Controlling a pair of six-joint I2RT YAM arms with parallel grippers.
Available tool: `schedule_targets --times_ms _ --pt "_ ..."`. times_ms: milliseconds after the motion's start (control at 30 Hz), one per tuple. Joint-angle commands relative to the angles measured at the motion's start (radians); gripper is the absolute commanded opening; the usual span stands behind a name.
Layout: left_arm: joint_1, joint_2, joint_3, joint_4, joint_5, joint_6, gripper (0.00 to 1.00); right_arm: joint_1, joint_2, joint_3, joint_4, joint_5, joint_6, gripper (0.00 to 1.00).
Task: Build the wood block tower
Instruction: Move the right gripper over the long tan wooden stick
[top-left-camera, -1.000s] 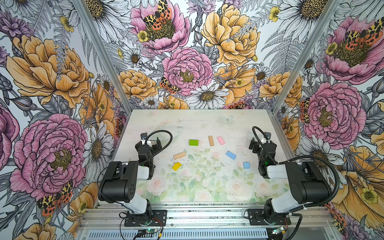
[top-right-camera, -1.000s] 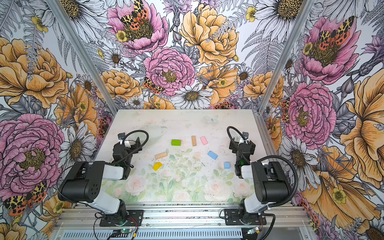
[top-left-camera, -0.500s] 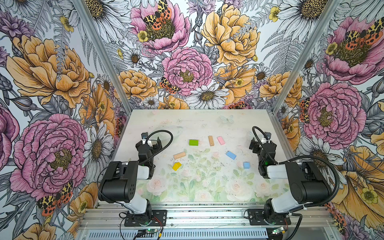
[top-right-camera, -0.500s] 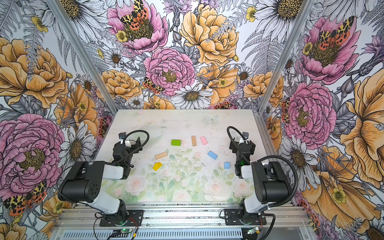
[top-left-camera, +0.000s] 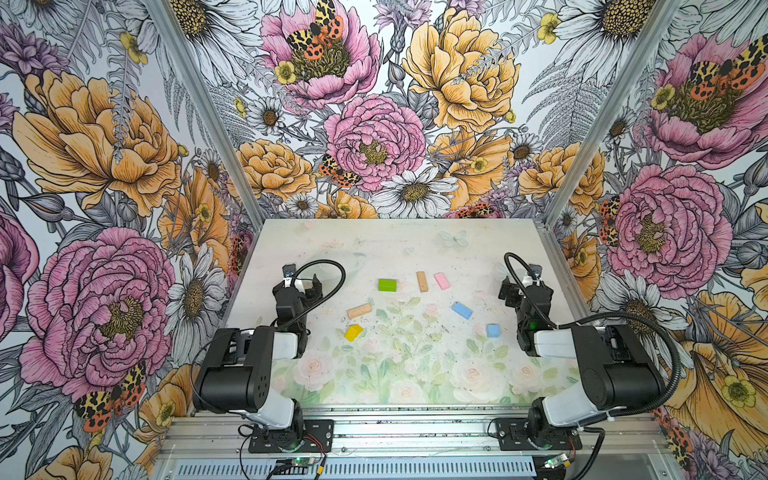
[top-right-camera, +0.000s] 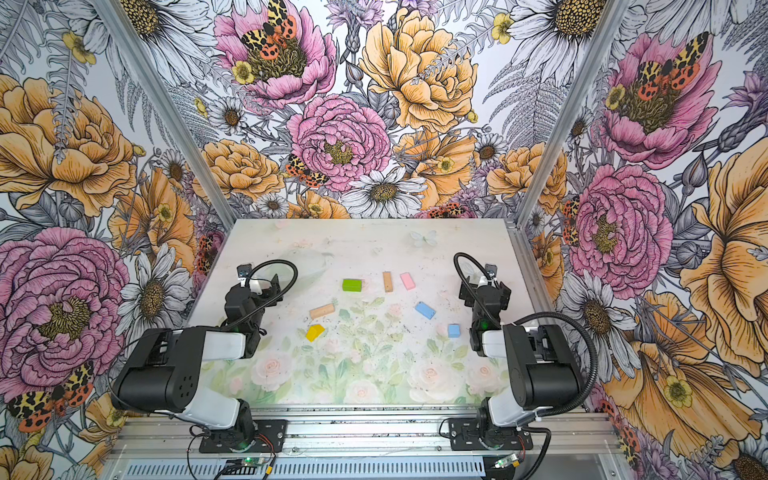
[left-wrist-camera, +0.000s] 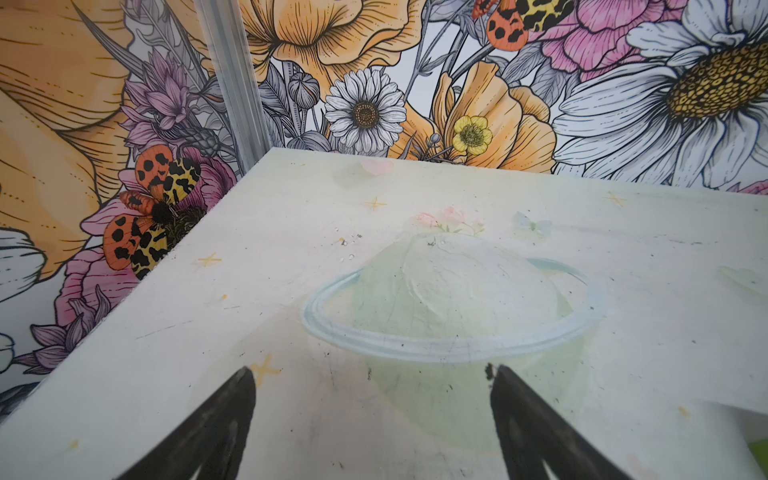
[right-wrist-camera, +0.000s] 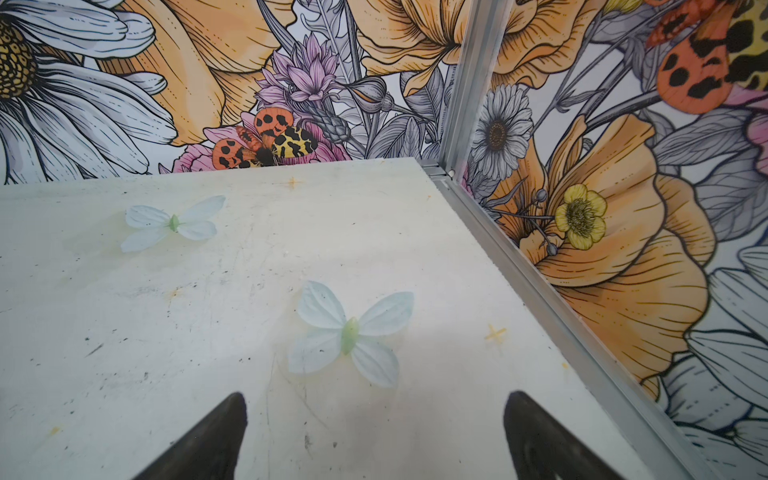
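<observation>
left gripper (left-wrist-camera: 370, 372): spread wide, empty; low over the bare table (top-left-camera: 374, 245) at its left side, well apart from every block.
yellow roof piece (top-left-camera: 353, 332): leftmost block and nearest the front, lying loose.
left tan plank (top-left-camera: 359, 311): flat, slanted, touching nothing; a likely first base piece.
green brick (top-left-camera: 387, 284): flat, farther back, apart from its neighbours.
right tan plank (top-left-camera: 422, 281): flat, pointing roughly front to back; beside its right-hand neighbour, not touching.
pink brick (top-left-camera: 441, 281): flat, slightly slanted.
light blue brick (top-left-camera: 461, 310): flat, slanted, right of centre.
light blue cube (top-left-camera: 493, 330): rightmost block, nearest the right arm.
right gripper (right-wrist-camera: 376, 395): spread wide, empty; over bare table at the right side, clear of the light blue cube.
tower: not begun; all seven blocks single, scattered across mid-table, none stacked.
step in hand (judged): reach for a tan plank to found the base.
technique: turn the wrist to square the fingers across the plank's short width; descend centred on its length; close only with wood between both pads; set down mid-table, within reach of both arms; lay the second plank parallel and flush for a level bed.
risk: off-centre pinch likely to swing the plank; tilted base likely to topple upper blocks.
</observation>
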Motion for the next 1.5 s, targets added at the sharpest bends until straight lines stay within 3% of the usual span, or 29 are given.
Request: schedule_targets --times_ms 0,133,267,500,800,1000,1467 --pt "-0.006 -0.082 0.034 -0.084 -0.016 -0.002 0.89 0.009 -0.109 0.152 -0.289 0.025 0.009 0.96" --pt "-0.021 -0.192 0.062 -0.23 -0.038 -0.021 0.86 0.013 -0.208 0.284 -0.564 0.005 0.097 0.94" --pt "-0.025 -0.315 0.131 -0.409 0.024 -0.085 0.84 0.062 -0.241 0.424 -0.806 -0.063 0.166 0.87" --pt "-0.07 -0.454 0.174 -0.557 0.081 -0.136 0.84 0.262 -0.073 0.643 -0.995 -0.178 0.225 0.77" --pt "-0.119 -0.465 0.224 -0.651 0.089 -0.131 0.84 0.475 0.367 1.025 -1.147 -0.223 0.213 0.73" --pt "-0.123 -0.472 0.228 -0.664 0.077 -0.136 0.84 0.524 0.568 1.223 -1.246 -0.206 0.211 0.74" --pt "-0.128 -0.474 0.234 -0.667 0.088 -0.148 0.84 0.525 0.674 1.235 -1.267 -0.218 0.263 0.72"
